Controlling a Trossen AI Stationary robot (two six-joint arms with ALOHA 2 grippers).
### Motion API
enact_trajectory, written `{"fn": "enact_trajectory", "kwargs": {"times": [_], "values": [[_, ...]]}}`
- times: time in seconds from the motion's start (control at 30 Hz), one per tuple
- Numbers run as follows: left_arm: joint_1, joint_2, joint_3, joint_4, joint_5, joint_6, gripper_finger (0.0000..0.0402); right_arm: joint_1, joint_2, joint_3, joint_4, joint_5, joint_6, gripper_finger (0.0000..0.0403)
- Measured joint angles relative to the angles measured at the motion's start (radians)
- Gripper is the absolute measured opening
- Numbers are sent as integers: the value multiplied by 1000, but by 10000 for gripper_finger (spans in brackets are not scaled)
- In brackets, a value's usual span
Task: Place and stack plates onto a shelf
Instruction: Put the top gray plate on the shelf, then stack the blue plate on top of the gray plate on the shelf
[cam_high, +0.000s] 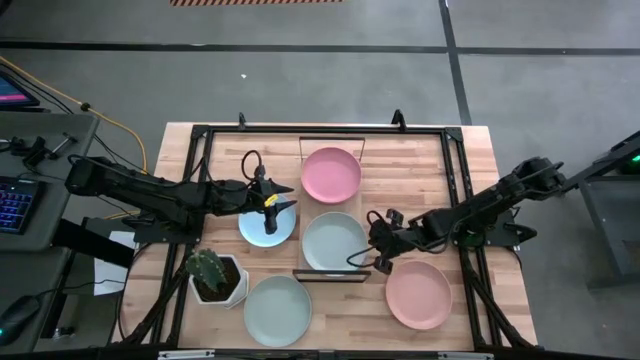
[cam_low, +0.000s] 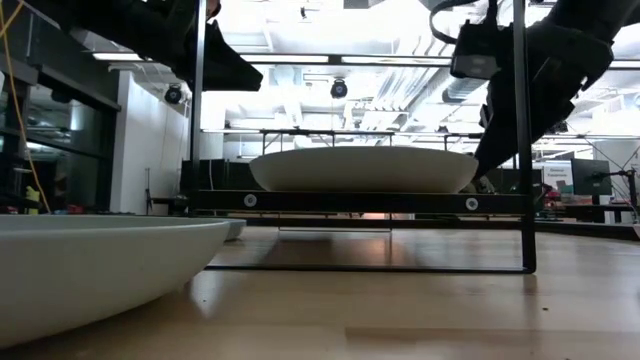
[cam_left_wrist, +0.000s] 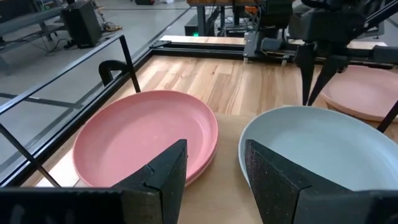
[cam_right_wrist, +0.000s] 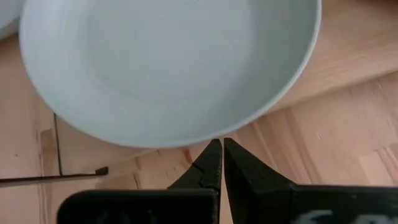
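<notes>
Mint plate (cam_right_wrist: 168, 68) just ahead of R claw (cam_right_wrist: 222, 155).

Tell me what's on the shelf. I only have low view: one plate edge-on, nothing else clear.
Observer: Two plates sit on the shelf: a pink plate at one end and a mint plate at the other, side by side, not stacked.
Operator: Pincers holding anything?
Observer: No. Left pincer is open and empty, above a light blue plate on the table.
Operator: Right one?
Observer: Right pincer is shut on nothing, at the shelf corner beside the mint plate.
</notes>
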Motion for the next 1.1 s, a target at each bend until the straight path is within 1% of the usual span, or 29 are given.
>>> {"fn": "enact_trajectory", "kwargs": {"times": [0.27, 0.4, 0.47, 0.57, 0.7, 0.8, 0.87, 1.0, 1.1], "values": [[0, 0, 0, -12, -7, 0, 151, 0, 0, 0, 33, -3, -22, 0], [0, 0, 0, -72, -18, -10, 151, 0, -11, 0, -15, 8, -27, 0], [1, 0, 0, -142, -47, -53, 151, 3, -26, 0, -57, 29, -22, 0], [35, 1, 0, -258, -94, -172, 151, 10, -46, 0, -99, 77, 3, 0], [126, 23, 0, -411, -92, -331, 151, 10, -54, 0, -102, 88, 8, 0], [197, 77, -2, -482, -52, -380, 151, 10, -54, 0, -100, 88, 3, 0], [234, 123, -14, -459, -15, -377, 151, 10, -54, 0, -99, 88, 3, 0], [300, 226, -30, -377, 69, -320, 151, 10, -54, 0, -85, 88, 9, 0], [342, 280, -30, -342, 90, -293, 151, 10, -54, 0, -78, 88, 10, 0]]}}
